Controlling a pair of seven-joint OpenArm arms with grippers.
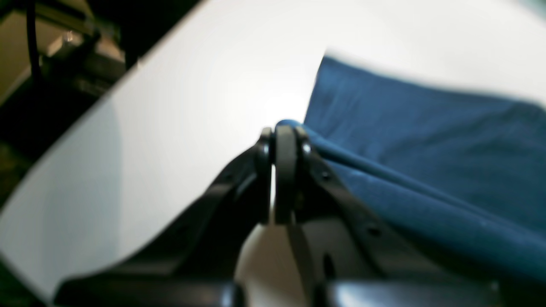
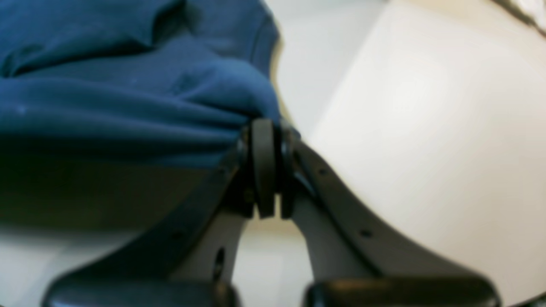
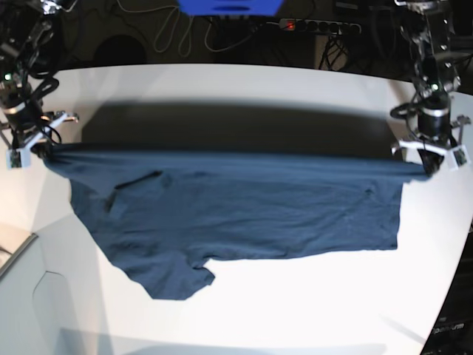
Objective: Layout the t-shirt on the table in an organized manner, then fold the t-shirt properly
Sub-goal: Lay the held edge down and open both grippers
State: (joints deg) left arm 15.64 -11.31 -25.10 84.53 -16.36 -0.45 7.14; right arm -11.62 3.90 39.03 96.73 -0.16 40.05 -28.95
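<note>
The dark navy t-shirt (image 3: 236, 211) hangs stretched wide above the white table (image 3: 295, 303), its top edge pulled taut between both arms and its lower part draping onto the tabletop. My left gripper (image 3: 431, 168), at the right of the base view, is shut on one corner of the t-shirt (image 1: 426, 140); in the left wrist view the left gripper (image 1: 285, 130) pinches a fold of blue cloth. My right gripper (image 3: 38, 150), at the left, is shut on the other corner; the right wrist view shows the right gripper (image 2: 266, 125) clamped on bunched t-shirt fabric (image 2: 128, 85).
The shirt casts a dark shadow (image 3: 236, 129) on the table behind it. Cables and a power strip (image 3: 318, 26) lie beyond the far table edge. The table's curved edge (image 3: 452, 274) runs down the right side.
</note>
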